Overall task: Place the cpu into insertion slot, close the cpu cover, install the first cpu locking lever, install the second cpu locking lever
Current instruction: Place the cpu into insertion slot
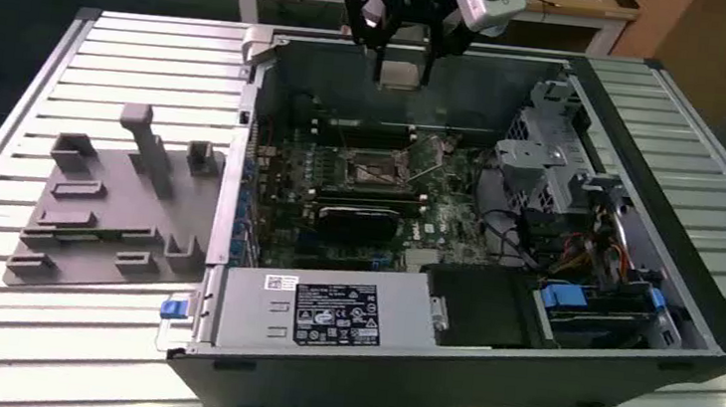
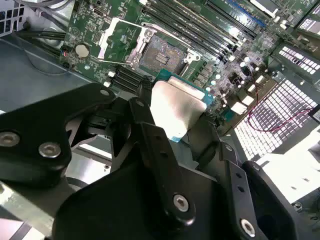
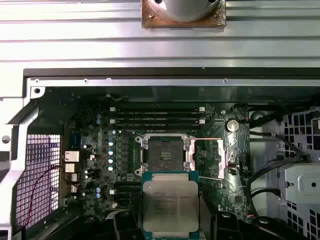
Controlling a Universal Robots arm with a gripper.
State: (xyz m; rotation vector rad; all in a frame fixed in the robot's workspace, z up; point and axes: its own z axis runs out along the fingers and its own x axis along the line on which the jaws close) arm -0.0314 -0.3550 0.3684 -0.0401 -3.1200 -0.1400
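Fixture plate [image 1: 110, 209], grey, at the exterior view's left, beside open computer case [image 1: 425, 389]. Insertion slot [image 1: 373, 170] bare, dark centre exposed. Gripper [image 1: 400, 65] raised above the board, jaws pinching the cpu [image 1: 399, 75] by its edges. Cpu cover [image 3: 221, 159] swung open beside slot.

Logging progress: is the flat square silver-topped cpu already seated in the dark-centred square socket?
No, the silver-topped square cpu is held in the gripper, apart from the empty dark-centred insertion slot.
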